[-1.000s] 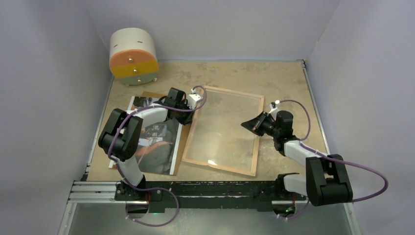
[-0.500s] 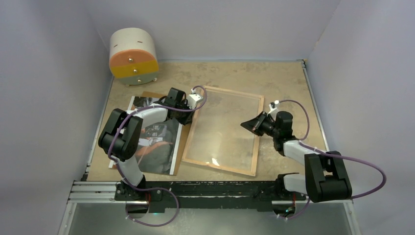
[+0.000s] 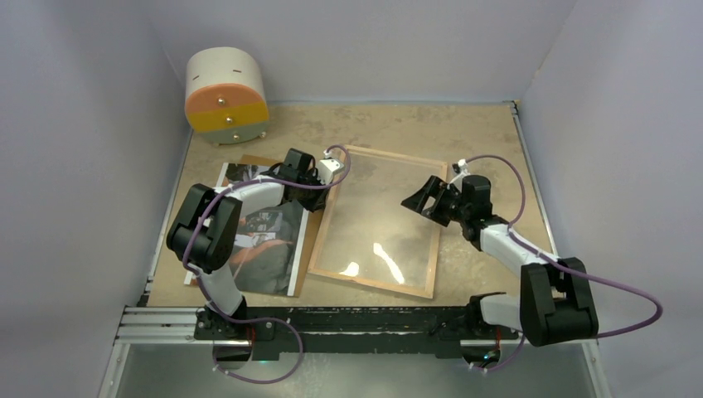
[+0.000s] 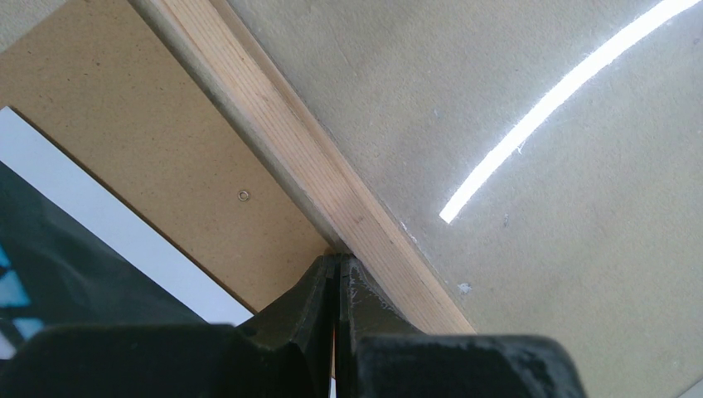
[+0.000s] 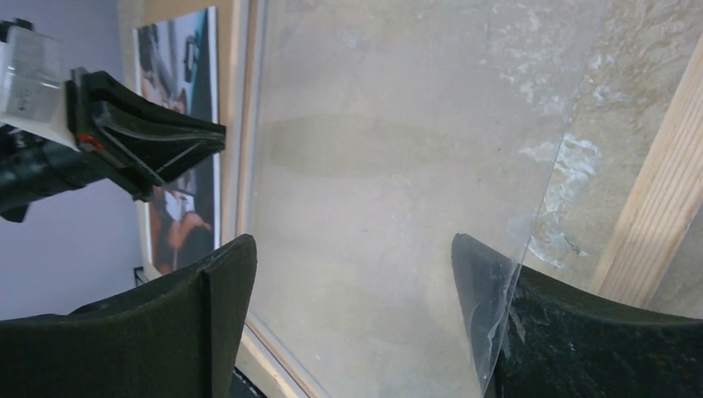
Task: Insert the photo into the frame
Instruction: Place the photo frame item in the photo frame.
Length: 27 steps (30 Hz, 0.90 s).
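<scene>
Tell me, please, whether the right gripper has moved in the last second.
Barely. The right gripper has stayed about in place at the right rim of the frame, just opening its jaws.

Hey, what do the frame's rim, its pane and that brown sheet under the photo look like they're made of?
Frame rim: pale, bare-looking wood with visible grain. Pane: clear glass or acrylic, cannot tell which; glossy, it throws a bright light streak. Brown sheet: likely hardboard, matte, finely speckled.

Pale wooden frame [image 3: 378, 221], glossy pane [image 3: 377, 207]
</scene>
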### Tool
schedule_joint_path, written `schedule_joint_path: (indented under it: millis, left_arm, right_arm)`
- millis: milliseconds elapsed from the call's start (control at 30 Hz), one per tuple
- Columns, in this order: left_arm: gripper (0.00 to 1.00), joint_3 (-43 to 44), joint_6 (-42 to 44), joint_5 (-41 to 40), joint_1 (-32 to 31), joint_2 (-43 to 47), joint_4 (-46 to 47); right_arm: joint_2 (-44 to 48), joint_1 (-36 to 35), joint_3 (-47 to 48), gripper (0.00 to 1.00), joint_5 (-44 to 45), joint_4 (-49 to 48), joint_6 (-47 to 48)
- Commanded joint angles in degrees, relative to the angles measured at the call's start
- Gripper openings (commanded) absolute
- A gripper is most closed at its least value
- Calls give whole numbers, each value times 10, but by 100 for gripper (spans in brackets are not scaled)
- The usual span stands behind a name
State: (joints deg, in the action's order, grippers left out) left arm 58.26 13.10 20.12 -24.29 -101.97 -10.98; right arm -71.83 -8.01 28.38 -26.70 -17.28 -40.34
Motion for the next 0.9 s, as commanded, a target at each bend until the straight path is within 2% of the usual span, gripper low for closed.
schedule_joint_path:
  millis: [0,200,433,867]
  left_arm:
    - [0,-7,4,19,-11,-4,-21]
    - [0,-9,4,19,-11,-2,-20]
    - [0,-8,6,19,-11,-2,-21]
    - [0,-9,7,21,-11,-3,-21]
  right_arm:
    - [-1,-23,44,92,57,83,54]
    - [-10,-50,79,99,131,150,80]
    - [-25,-57,113,99,188,215,100]
    - [-47,-61,135,99,215,245,111]
